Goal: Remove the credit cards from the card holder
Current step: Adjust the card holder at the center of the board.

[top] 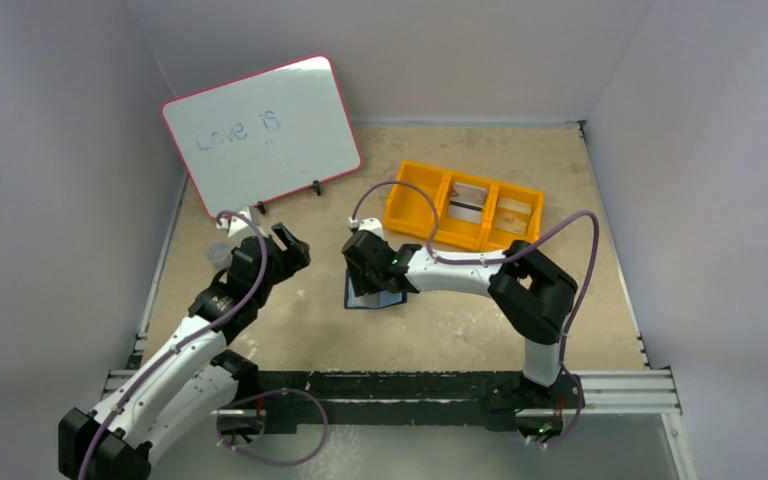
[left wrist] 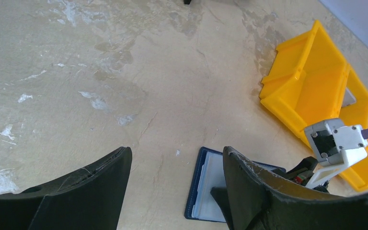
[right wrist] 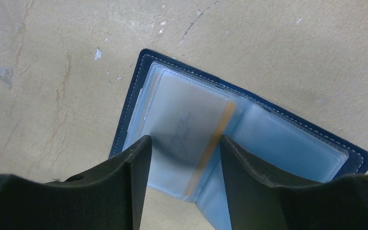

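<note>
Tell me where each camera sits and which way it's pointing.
Top external: above and behind the arms, looking down on the table; both arms show.
Left wrist: on the left arm, facing slantwise toward the orange tray; open left pincer frames the bottom.
Right wrist: on the right arm, facing down at the open card holder; right pincer fills the bottom.
Shared: top and left wrist both show the orange tray; all three, the card holder.

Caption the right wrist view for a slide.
Open right gripper over the unfolded card holder, a card showing inside.
</note>
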{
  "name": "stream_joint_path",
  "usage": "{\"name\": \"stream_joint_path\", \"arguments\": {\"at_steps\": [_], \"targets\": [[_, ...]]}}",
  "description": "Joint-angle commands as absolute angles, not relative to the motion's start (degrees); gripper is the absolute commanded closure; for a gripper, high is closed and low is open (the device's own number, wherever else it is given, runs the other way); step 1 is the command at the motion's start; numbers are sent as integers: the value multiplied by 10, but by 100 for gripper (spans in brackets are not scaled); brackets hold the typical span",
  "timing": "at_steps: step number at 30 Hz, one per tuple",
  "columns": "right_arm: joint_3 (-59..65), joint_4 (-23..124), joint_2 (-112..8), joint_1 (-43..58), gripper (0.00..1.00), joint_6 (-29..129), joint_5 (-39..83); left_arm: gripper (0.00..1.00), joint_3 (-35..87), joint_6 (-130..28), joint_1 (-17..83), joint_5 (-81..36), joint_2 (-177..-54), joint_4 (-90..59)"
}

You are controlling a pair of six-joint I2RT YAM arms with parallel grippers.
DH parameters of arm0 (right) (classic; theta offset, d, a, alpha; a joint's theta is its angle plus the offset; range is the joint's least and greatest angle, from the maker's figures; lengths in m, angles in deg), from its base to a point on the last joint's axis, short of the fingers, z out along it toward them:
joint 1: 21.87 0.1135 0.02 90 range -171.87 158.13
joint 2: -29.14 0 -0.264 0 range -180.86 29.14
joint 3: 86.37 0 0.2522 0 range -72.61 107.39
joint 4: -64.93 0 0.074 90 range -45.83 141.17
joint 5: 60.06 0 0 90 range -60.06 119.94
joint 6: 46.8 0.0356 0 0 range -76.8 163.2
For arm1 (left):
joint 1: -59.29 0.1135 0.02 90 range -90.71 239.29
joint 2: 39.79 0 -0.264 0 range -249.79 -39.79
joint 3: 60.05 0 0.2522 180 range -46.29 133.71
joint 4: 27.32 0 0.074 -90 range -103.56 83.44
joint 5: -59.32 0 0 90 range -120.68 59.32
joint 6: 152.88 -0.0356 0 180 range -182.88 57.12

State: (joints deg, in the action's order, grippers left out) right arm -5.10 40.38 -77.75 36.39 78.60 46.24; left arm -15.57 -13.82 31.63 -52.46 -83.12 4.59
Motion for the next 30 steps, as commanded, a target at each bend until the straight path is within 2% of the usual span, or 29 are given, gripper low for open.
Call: {"name": "stream_joint_path", "arguments": {"at_steps": [1, 5, 9, 11, 13, 17, 20, 30], "targets": [[-29, 378, -793, 374, 42, 779, 484, 31, -154, -128, 319, -548, -810, 39], [-30, 357, -808, 376, 46, 795, 518, 31, -152, -128, 319, -558, -796, 50], [-44, 354, -813, 376, 64, 800, 534, 31, -153, -127, 319, -562, -790, 57], [-47, 352, -811, 376, 69, 803, 541, 31, -156, -128, 319, -557, -789, 57], [-52, 360, -804, 376, 81, 800, 534, 31, -162, -128, 319, -548, -790, 51], [-58, 379, -785, 375, 87, 798, 528, 31, -177, -132, 318, -512, -801, 31], [-69, 416, -764, 375, 100, 785, 502, 31, -186, -133, 319, -481, -815, 10], [-100, 504, -698, 355, 100, 800, 424, 32, -200, -147, 319, -379, -875, -74]]}}
